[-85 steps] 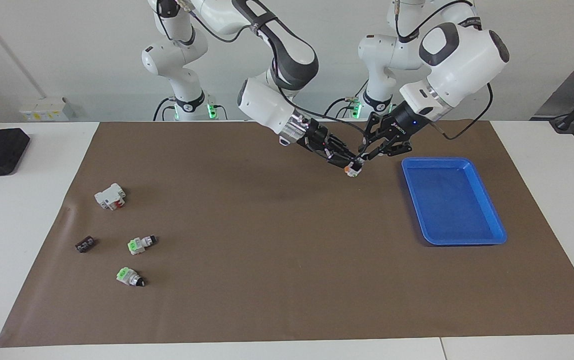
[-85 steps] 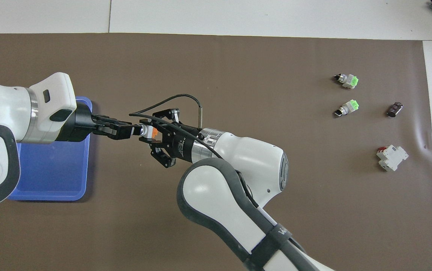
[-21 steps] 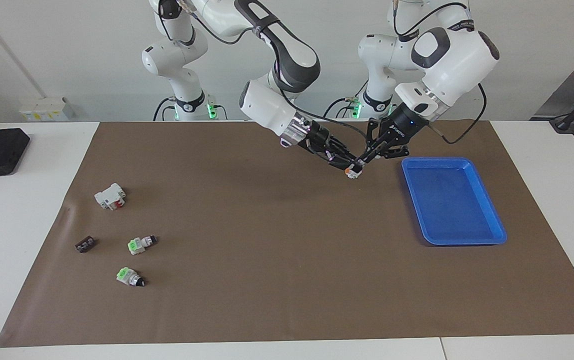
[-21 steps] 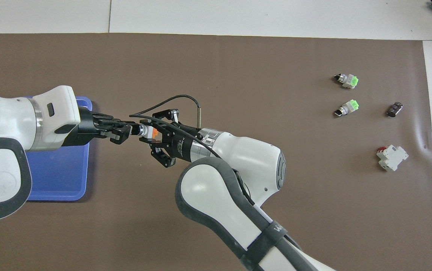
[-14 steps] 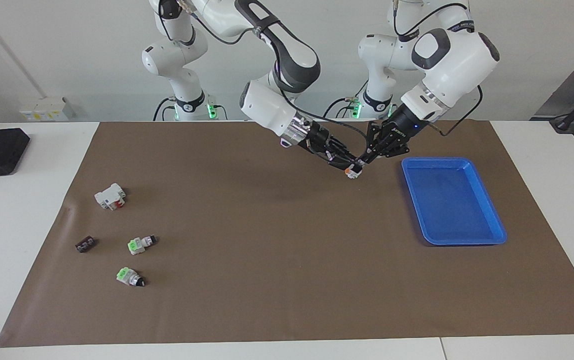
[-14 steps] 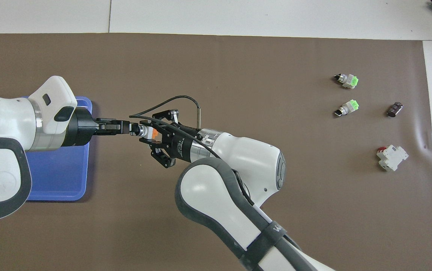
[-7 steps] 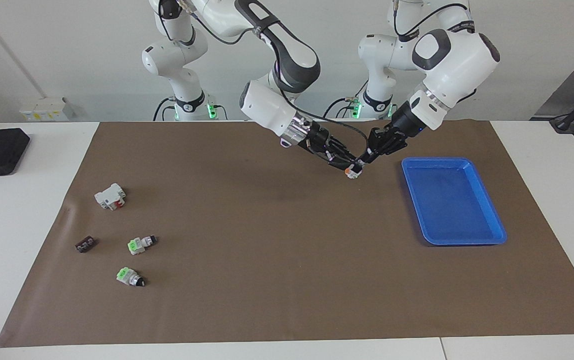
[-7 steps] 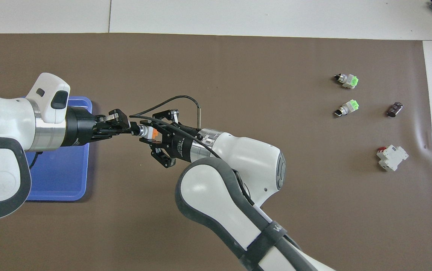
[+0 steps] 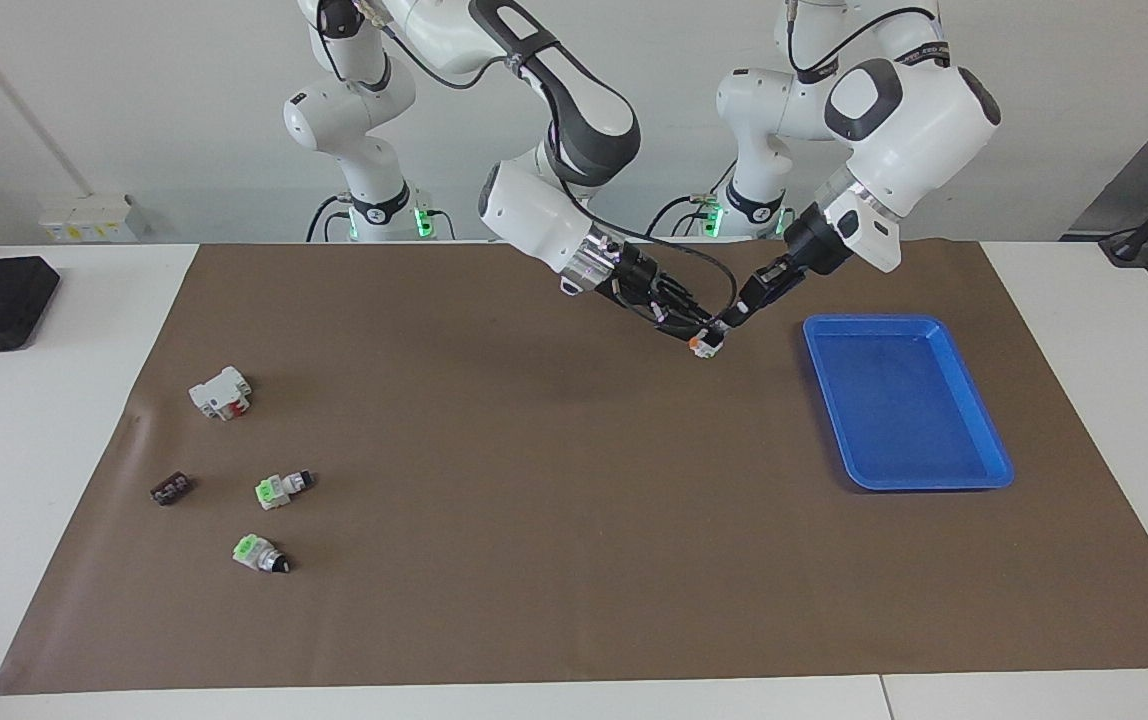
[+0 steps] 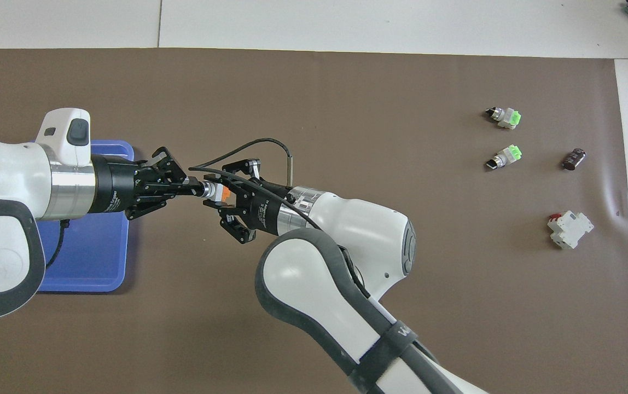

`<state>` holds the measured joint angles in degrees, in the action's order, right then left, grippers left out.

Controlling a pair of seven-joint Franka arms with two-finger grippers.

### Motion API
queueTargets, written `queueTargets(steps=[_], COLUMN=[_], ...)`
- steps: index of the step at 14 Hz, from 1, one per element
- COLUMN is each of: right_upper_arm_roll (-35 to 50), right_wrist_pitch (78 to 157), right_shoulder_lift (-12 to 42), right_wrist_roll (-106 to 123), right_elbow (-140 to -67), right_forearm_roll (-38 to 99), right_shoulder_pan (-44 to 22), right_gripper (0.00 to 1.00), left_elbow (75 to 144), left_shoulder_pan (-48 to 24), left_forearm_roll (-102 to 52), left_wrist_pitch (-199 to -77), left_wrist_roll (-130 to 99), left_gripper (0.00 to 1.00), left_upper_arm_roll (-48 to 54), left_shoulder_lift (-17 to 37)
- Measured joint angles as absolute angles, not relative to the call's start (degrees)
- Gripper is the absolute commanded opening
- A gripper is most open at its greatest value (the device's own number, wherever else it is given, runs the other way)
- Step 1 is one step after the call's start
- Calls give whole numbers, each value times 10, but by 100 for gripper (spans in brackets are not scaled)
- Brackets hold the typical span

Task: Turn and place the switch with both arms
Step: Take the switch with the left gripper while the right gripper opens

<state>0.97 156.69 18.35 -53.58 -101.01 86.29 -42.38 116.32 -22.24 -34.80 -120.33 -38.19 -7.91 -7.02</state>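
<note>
— Claw of the left arm (image 9: 729,322) is pinched narrow on the dark knob tip of the small white-grey cylindrical switch with the orange block (image 9: 705,343), and its wrist has rolled round since a second ago; the links that lay flat now splay to the sides in the overhead view.

— And the right claw (image 9: 696,335)?

— Clamped on the switch's body, unmoved. Both hold it in the air over the brown mat (image 9: 534,500), just beside the shallow blue plastic tray (image 9: 994,440) at the left arm's end of the table.

— So the knob is being turned?

— I judge so: one claw braces, the other twists. Placing in the tray is not yet done. Two green-marked switches (image 9: 274,488) lie close together, untouched.
</note>
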Motion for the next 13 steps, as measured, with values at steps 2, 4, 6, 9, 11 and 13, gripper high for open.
queueTargets(steps=[2, 4, 6, 9, 11, 13], right_upper_arm_roll=[10, 10, 10, 10, 9, 9], right_wrist_pitch=[1567, 1566, 1566, 1566, 1566, 1566], right_shoulder_lift=[183, 183, 183, 183, 182, 181], right_wrist_roll=[-536, -536, -536, -536, -536, -536], right_elbow=[-1010, -1011, -1012, -1012, -1013, -1014], right_forearm_roll=[863, 863, 863, 863, 863, 863], right_shoulder_pan=[-424, -424, -424, -424, -423, -423], right_gripper=[0, 0, 0, 0, 0, 0], left_elbow=[1163, 1163, 1163, 1163, 1162, 1162], left_shoulder_pan=[-222, -222, -222, -222, -222, -222], left_forearm_roll=[-347, -347, -347, -346, -345, -344], left_wrist_pitch=[-1202, -1198, -1195, -1194, -1194, -1194], left_wrist_roll=[-445, -500, -556, -653, -710, -751], left_gripper=[0, 0, 0, 0, 0, 0], left_upper_arm_roll=[-79, -79, -80, -80, -78, -77], left_shoulder_lift=[-70, -70, -70, -70, -70, -70])
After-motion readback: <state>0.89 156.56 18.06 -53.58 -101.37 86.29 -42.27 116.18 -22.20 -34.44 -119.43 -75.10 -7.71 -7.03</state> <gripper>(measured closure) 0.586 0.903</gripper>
